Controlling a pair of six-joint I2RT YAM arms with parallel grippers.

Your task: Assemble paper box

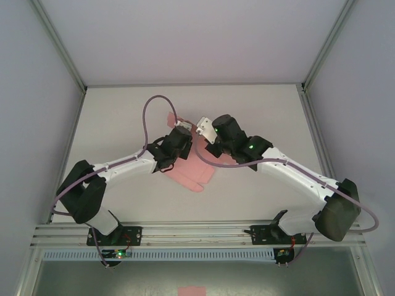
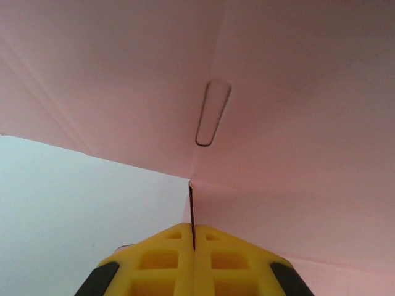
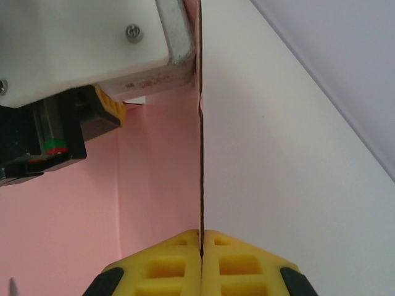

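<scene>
Paper box (image 1: pixel 192 171): thin matte pink card, creased, oval slot (image 2: pixel 213 113), mid-frame. Left gripper (image 2: pixel 193 237) and right gripper (image 3: pixel 202 240), yellow moulded plastic, each pinch its edge.

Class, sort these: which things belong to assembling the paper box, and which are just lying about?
Job: paper box; left gripper and right gripper, each shut on its card.
Lying about: small pink rectangle, cropped at the picture's bottom edge.
</scene>
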